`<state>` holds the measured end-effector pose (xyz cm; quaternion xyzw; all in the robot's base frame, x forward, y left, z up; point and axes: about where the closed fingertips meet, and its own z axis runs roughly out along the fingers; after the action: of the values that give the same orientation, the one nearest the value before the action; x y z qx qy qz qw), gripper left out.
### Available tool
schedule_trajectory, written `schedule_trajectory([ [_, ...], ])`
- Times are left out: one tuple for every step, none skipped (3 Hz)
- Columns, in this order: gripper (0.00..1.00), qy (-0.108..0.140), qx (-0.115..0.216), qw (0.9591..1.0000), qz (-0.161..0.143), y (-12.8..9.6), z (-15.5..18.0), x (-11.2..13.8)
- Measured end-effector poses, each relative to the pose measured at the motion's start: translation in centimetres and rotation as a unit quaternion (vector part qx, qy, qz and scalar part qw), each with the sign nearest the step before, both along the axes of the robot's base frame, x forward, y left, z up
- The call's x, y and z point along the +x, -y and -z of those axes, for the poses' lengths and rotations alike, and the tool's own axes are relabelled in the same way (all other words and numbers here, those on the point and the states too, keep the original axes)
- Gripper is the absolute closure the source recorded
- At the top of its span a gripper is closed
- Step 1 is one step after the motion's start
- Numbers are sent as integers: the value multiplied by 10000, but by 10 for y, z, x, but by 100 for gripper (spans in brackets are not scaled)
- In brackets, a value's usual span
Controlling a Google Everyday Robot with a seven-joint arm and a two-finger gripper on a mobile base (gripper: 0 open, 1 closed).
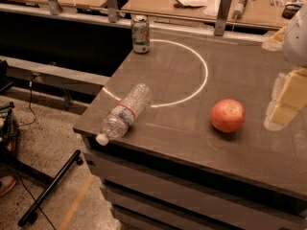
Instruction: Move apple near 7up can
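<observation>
The apple (228, 115) rests free on the near right part of the table (249, 66), its paler dimple facing up. The 7up can (140, 34) stands upright at the far left corner of the same table, well apart from the apple, so the move is not yet made. The step in hand looks like the reach for the apple.

To do it well, the gripper should come over the fruit and close across its widest part, so the round skin does not slip out. A glancing touch would likely set it rolling toward the near edge. Once the apple is lifted, the path runs far and left across the pale ring (204, 75) on the tabletop. The apple should be set down just beside the can without bumping it, since a light can tips easily. The clear plastic bottle (123, 114) lies on its side near the left edge, on the near side of that path, and is best left alone.

The gripper (279, 110) hangs at the right edge of the view, near the apple and apart from it, with bare table between them. It holds nothing and touches nothing that shows. It is fully open.
</observation>
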<state>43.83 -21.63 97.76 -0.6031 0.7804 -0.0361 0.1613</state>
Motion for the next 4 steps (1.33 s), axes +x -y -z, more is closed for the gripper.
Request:
schedule_trajectory([
  [0, 1, 0, 10000, 0, 0, 0, 0],
  [0, -204, 80, 9998, 16, 4, 18, 6],
  [0, -447, 264, 9987, 21, 9, 59, 15],
  [0, -579, 758, 9954, -32, 8, 98, 21],
])
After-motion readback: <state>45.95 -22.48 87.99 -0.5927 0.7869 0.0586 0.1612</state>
